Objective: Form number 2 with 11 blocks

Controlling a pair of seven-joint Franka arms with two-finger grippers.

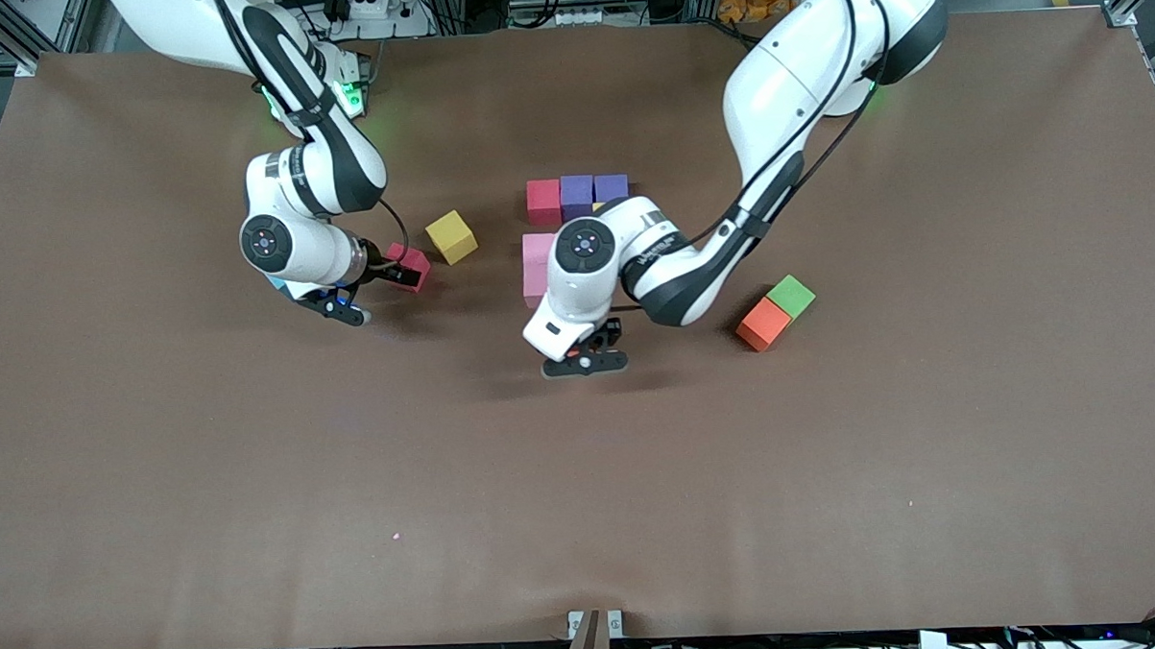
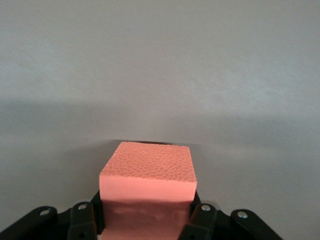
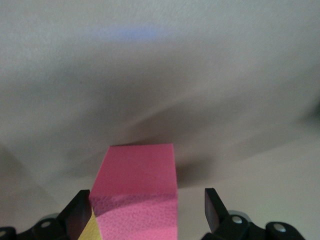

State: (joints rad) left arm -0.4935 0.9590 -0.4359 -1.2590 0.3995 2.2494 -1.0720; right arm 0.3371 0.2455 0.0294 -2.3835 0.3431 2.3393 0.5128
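Note:
My left gripper [image 1: 588,351] [image 2: 147,215] is shut on an orange block [image 2: 147,170] low over the bare mat; in the front view its wrist hides that block. A row of a red block [image 1: 542,202] and two purple blocks [image 1: 577,196] [image 1: 611,187] lies mid-table, with pink blocks [image 1: 537,263] just nearer the camera, partly under the left arm. My right gripper [image 1: 398,270] [image 3: 146,200] stands open around a red block [image 1: 409,266] [image 3: 137,180], which looks pink in the right wrist view. A yellow block [image 1: 451,237] [image 3: 92,227] sits close beside it.
An orange block [image 1: 762,324] and a green cube [image 1: 791,296] touch face to face toward the left arm's end of the table. The brown mat [image 1: 584,507] stretches bare nearer the camera.

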